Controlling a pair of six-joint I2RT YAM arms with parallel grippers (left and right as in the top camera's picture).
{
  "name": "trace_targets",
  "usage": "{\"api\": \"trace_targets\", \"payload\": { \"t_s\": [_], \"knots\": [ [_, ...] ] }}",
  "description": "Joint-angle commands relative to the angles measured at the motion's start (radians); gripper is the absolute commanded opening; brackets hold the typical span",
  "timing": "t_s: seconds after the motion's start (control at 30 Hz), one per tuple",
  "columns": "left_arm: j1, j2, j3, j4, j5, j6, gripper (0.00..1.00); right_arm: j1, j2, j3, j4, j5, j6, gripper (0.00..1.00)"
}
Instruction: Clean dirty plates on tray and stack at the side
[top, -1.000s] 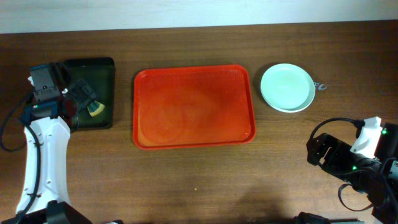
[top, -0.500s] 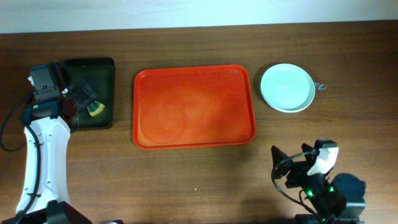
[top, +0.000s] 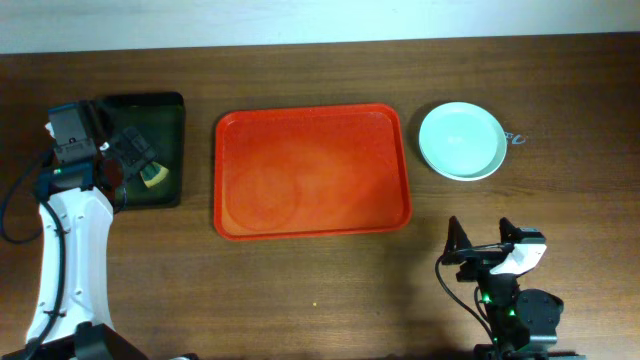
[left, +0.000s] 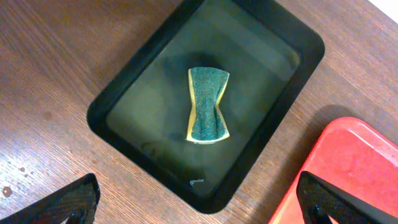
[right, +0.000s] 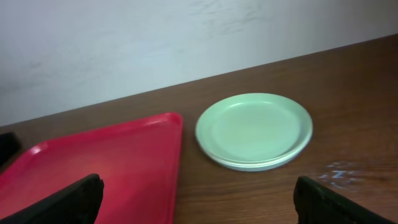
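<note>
The red-orange tray (top: 312, 170) lies in the middle of the table with nothing on it; it also shows in the right wrist view (right: 93, 168) and at the left wrist view's corner (left: 348, 162). The plates (top: 461, 140) sit stacked right of the tray, a pale mint one on top, also in the right wrist view (right: 254, 130). My left gripper (top: 135, 160) is open above the black tray, its fingertips wide apart in the left wrist view (left: 199, 202). My right gripper (top: 484, 240) is open and empty near the front edge, below the plates (right: 198, 196).
A black rectangular tray (top: 145, 150) stands at the far left and holds a green and yellow sponge (left: 207, 106). A small metal ring (top: 514, 138) lies just right of the plates. A pale wall runs behind the table's far edge.
My right arm has swung from the right edge toward the front middle and now points its open gripper at the plates. The left arm, tray and plates have not moved.
</note>
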Motion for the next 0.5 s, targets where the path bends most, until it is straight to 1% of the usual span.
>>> {"api": "trace_targets", "payload": {
  "t_s": [0.0, 0.03, 0.07, 0.13, 0.17, 0.2, 0.47],
  "knots": [
    [0.002, -0.003, -0.001, 0.0, 0.003, 0.005, 0.99, 0.006, -0.009, -0.032, 0.049, 0.175, -0.006, 0.99],
    [0.002, -0.003, -0.001, 0.0, 0.003, 0.006, 0.99, 0.007, -0.009, -0.055, 0.14, 0.175, -0.009, 0.99],
    [0.002, -0.003, -0.001, 0.0, 0.003, 0.005, 0.99, 0.011, -0.009, -0.055, 0.143, 0.176, -0.01, 0.99],
    [0.002, -0.003, -0.001, 0.0, 0.003, 0.005, 0.99, 0.011, -0.009, -0.055, 0.092, 0.168, -0.017, 0.99],
    [0.002, -0.003, -0.001, 0.0, 0.003, 0.005, 0.99, 0.011, -0.009, -0.055, 0.091, 0.147, -0.073, 0.99],
    [0.002, -0.003, -0.001, 0.0, 0.003, 0.005, 0.99, 0.011, -0.009, -0.055, 0.09, 0.146, -0.097, 0.99],
    [0.002, -0.003, -0.001, 0.0, 0.003, 0.005, 0.99, 0.01, -0.008, -0.055, 0.091, 0.145, -0.096, 0.99]
  ]
}}
